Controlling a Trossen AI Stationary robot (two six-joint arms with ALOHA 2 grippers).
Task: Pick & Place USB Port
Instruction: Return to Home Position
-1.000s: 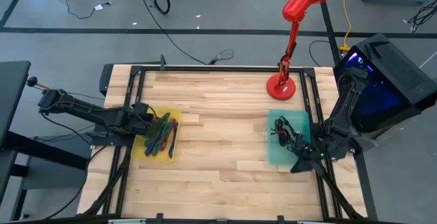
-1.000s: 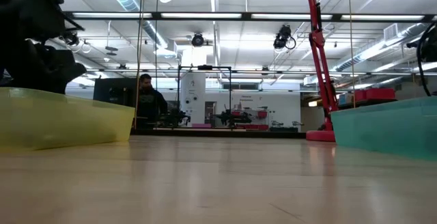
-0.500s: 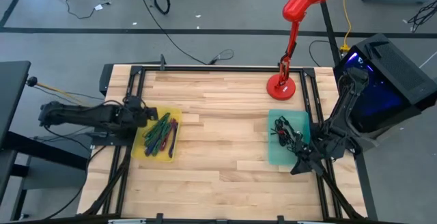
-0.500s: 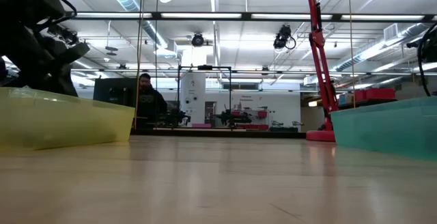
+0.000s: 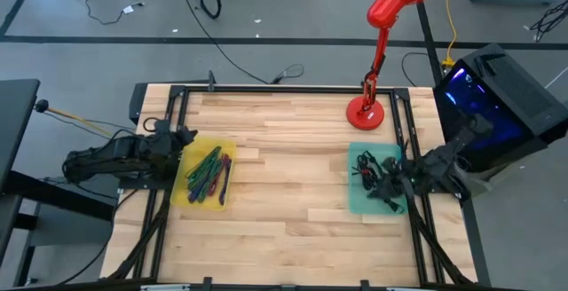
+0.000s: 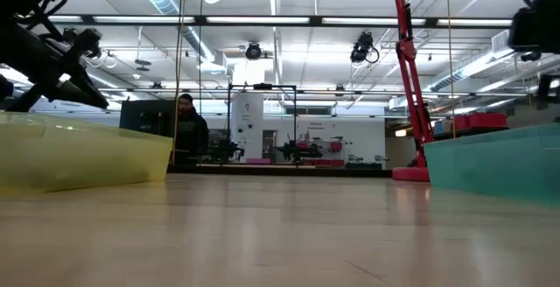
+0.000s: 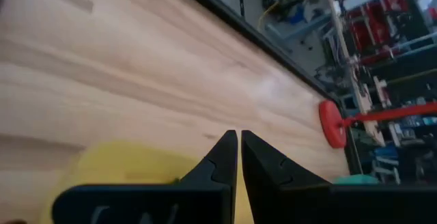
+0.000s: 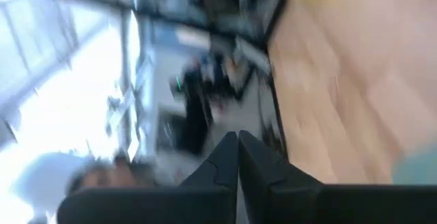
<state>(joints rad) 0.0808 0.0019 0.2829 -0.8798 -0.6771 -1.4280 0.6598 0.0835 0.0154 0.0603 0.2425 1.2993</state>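
Tangled black cables [image 5: 368, 171] in translucent green bin [image 5: 362, 205]; left hand [image 7: 239, 136], right hand [image 8: 237, 137] both clenched, empty.

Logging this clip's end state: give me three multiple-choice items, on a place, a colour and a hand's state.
1. The red lamp stands on the table: A beside the green bin; B at its left edge; C in its middle.
2. The bin holding the black cables is: A yellow; B green; C red.
3. The left hand is: A wide open; B shut on a cable; C shut, empty.
Answers: A, its base sits just by that bin; B, the dark tangle lies in green; C, its fingers meet with nothing between.
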